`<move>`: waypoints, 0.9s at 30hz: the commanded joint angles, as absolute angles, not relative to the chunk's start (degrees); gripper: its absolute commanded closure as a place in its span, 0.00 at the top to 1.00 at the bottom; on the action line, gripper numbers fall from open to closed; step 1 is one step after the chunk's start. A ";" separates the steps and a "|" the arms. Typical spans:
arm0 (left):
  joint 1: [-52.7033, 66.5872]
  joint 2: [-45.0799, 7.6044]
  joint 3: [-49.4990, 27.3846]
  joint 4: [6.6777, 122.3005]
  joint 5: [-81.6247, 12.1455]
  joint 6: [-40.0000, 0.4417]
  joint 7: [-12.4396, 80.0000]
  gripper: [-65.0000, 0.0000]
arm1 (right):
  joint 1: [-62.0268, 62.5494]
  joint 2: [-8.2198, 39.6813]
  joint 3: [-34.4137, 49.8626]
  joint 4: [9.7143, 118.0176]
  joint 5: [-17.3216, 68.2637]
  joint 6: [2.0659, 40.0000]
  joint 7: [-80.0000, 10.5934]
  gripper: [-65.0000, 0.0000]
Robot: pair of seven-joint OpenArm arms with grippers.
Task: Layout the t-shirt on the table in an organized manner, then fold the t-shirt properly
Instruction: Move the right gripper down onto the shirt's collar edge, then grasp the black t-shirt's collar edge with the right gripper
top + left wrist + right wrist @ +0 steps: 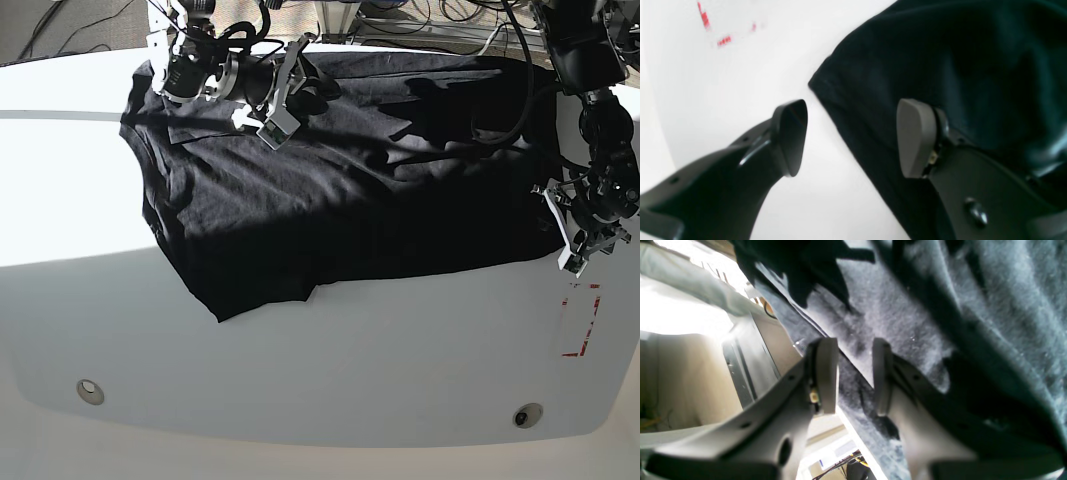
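T-shirt (350,190) spread across table (330,380)

Bright light washes the table (330,330) white, with glare possibly from windows at the left of the right wrist view. The left wrist view is soft; the t-shirt (340,180) shows little detail there.

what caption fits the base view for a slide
Black t-shirt spread on the white table, both tools at its edges.

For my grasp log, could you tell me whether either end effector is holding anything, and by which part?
Nothing is held. The left end effector is open at the t-shirt's edge; the right end effector is open with an edge of cloth between its fingers, not clamped.
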State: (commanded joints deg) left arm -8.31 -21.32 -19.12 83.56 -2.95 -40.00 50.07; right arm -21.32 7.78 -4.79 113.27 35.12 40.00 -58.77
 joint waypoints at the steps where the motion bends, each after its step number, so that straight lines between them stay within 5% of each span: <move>1: -8.75 -21.32 -19.12 82.95 -2.59 -40.00 49.98 0.58 | -21.14 7.78 -4.97 113.01 34.07 40.00 -58.77 0.23; 27: -13.85 -21.32 -14.55 65.27 0.31 -40.00 43.38 0.58 | -19.12 9.19 -5.05 99.91 29.58 40.00 -58.77 0.23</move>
State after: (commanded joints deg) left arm -13.85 -21.32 -14.55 65.27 0.31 -40.00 43.38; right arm -19.12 9.19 -5.05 99.91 29.58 40.00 -58.77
